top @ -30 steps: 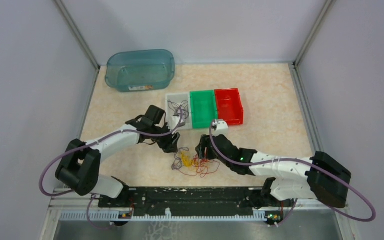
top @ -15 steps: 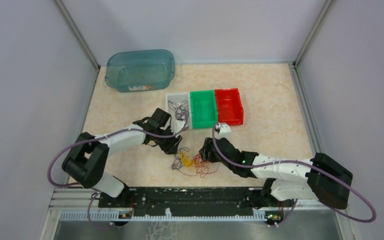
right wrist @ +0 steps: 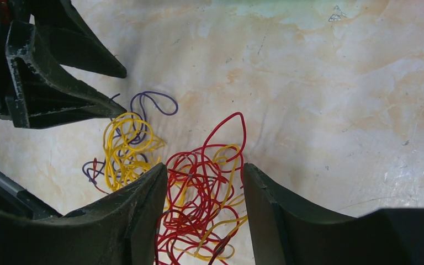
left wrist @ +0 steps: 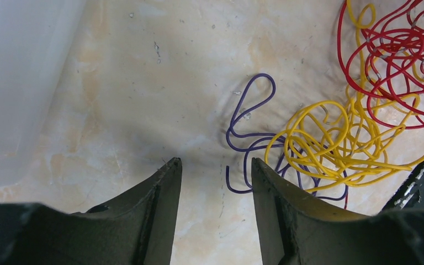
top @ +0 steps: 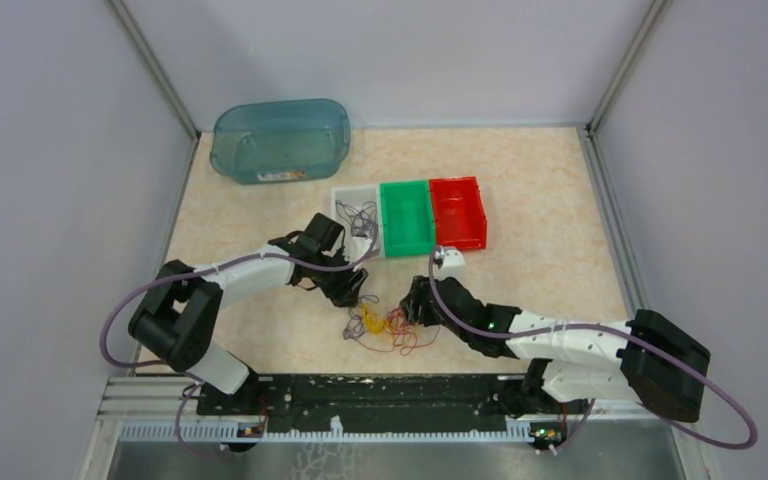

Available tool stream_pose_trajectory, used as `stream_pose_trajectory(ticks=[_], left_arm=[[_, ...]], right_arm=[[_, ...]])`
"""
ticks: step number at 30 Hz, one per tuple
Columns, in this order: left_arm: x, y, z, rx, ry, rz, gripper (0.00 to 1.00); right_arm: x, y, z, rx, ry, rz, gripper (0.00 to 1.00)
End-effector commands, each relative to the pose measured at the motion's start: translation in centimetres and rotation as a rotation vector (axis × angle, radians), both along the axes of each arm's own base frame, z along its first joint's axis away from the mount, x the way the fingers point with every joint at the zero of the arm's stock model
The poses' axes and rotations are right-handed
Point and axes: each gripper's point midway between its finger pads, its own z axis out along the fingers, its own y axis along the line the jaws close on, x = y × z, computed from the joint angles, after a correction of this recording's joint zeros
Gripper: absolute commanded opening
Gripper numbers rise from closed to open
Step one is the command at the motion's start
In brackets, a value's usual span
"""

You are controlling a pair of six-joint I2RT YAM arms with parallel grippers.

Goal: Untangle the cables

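as the left gripper [left wrist: 215, 161] and right gripper [right wrist: 205, 167] both gape empty, we should pinch the mid-frame purple cable [left wrist: 260, 75] and lower-centre red cable [right wrist: 199, 190], parting slowly.

No legible text; label [top: 278, 176] on teal tub [top: 228, 150] too small to read.

L arm [top: 230, 280] is reaching in from lower left, R arm [top: 550, 335] from lower right; L gripper [left wrist: 215, 163] & R gripper [right wrist: 205, 165] are hanging mid-frame, jaws apart.
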Motion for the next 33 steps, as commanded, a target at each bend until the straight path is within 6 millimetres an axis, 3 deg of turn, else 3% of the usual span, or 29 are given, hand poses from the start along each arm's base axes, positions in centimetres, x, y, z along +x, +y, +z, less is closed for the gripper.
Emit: stream_pose_trajectory(ticks=[1, 6, 12, 16, 18, 20, 24, 28, 33], left_arm=[[0.4, -0.2, -0.4, 0.002, 0.005, 0.016, 0.55], [0.7, 0.1, -0.6, 0.002, 0.005, 0.029, 0.48], [0.0, -0.6, -0.3, -0.026, 0.023, 0.012, 0.23], [0.6, -0.5, 0.4, 0.031, -0.126, -0.048, 0.03], [1.3, -0.5, 1.4, 0.06, -0.223, -0.082, 0.0], [1.9, -0.6, 3.2, 0.058, -0.288, -0.102, 0.0], [3.4, -1.4, 10.0, 0.007, -0.423, -0.139, 0.0], [3.4, -1.5, 16.0, -0.028, -0.515, -0.188, 0.0], [2.7, -1.3, 21.4, -0.067, -0.562, -0.204, 0.0]], right_arm=[[0.5, 0.0, 1.8, 0.069, -0.035, -0.029, 0.53], [0.5, -0.3, 1.8, 0.07, -0.038, -0.033, 0.52], [0.5, -0.3, 1.9, 0.077, -0.04, -0.039, 0.5], [0.7, -0.1, 2.2, 0.079, -0.045, -0.038, 0.5], [0.7, 0.1, 2.3, 0.085, -0.049, -0.032, 0.5], [0.7, 0.1, 2.2, 0.084, -0.047, -0.029, 0.49], [0.6, 0.0, 1.6, 0.074, -0.039, -0.028, 0.42], [0.3, -0.4, 0.4, 0.058, -0.022, -0.033, 0.32], [-0.3, -1.6, -1.9, 0.025, 0.013, -0.053, 0.21]])
